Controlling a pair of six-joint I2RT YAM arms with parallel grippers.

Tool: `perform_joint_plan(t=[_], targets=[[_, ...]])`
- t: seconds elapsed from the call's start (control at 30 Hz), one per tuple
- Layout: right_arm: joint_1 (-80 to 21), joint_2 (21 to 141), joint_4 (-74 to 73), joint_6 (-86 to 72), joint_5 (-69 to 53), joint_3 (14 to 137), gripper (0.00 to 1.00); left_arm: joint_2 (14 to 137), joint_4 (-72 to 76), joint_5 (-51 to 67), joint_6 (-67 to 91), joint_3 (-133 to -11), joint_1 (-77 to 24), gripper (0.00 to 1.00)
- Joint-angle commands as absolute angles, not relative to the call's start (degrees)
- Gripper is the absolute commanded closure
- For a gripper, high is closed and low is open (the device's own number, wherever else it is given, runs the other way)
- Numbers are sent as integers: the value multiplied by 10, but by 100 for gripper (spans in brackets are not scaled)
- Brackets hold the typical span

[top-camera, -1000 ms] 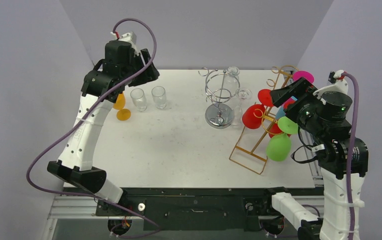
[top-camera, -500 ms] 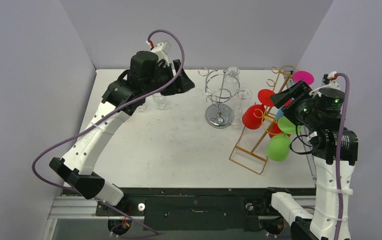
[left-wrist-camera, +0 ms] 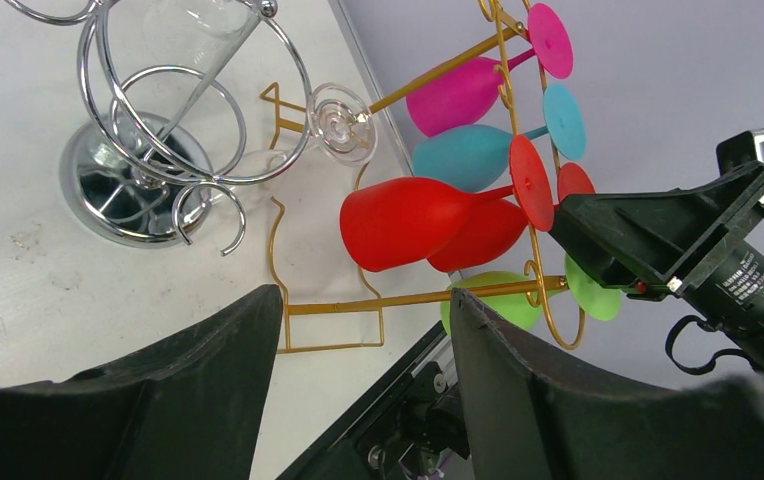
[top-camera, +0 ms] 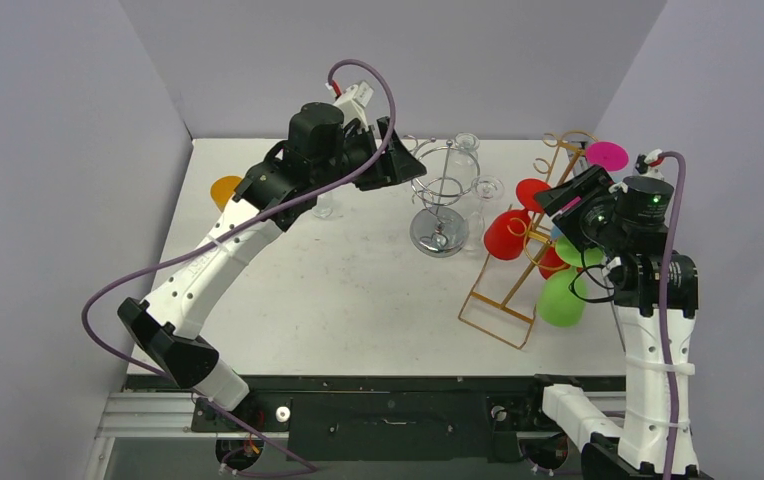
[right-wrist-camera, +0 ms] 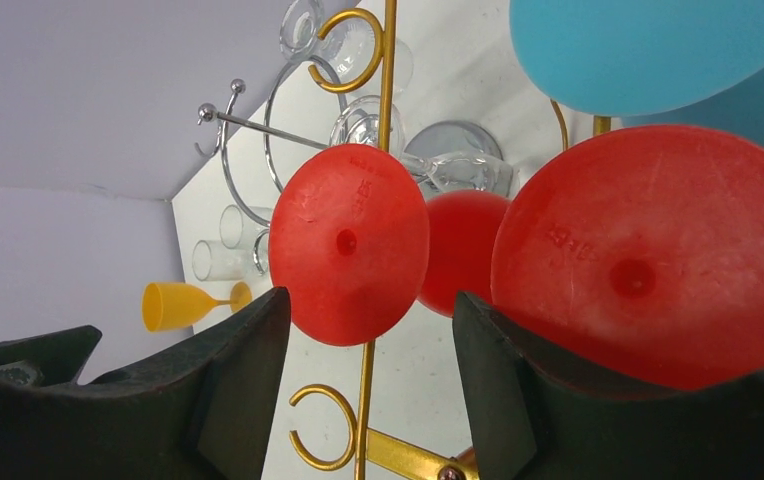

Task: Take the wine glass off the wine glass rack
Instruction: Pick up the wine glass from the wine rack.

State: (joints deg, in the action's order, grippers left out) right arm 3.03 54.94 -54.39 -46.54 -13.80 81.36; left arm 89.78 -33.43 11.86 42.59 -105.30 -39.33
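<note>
We see glossy plastic goblets [left-wrist-camera: 463,95] hung sideways on a thin gold wire rack [right-wrist-camera: 364,390], right of frame. The red glass [left-wrist-camera: 403,222] sits there, smooth bowl, flat disc foot [right-wrist-camera: 348,243]. Clear glasses [left-wrist-camera: 343,120] blur into the chrome spiral stand [left-wrist-camera: 128,180]. Right claw [right-wrist-camera: 370,300] spread either side of that foot's rim, touch unclear to us. Left claw [left-wrist-camera: 363,295] spread, empty, over the table [top-camera: 338,290].
</note>
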Motion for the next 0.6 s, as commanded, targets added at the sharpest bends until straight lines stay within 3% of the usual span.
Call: perform_joint_plan(t=[0.0, 0.57], targets=[[36, 538, -495, -497, -115, 800, 44, 895, -286, 130, 438, -1052, -398, 41], [41, 531, -449, -544, -105, 761, 58, 891, -281, 125, 439, -1047, -398, 42]])
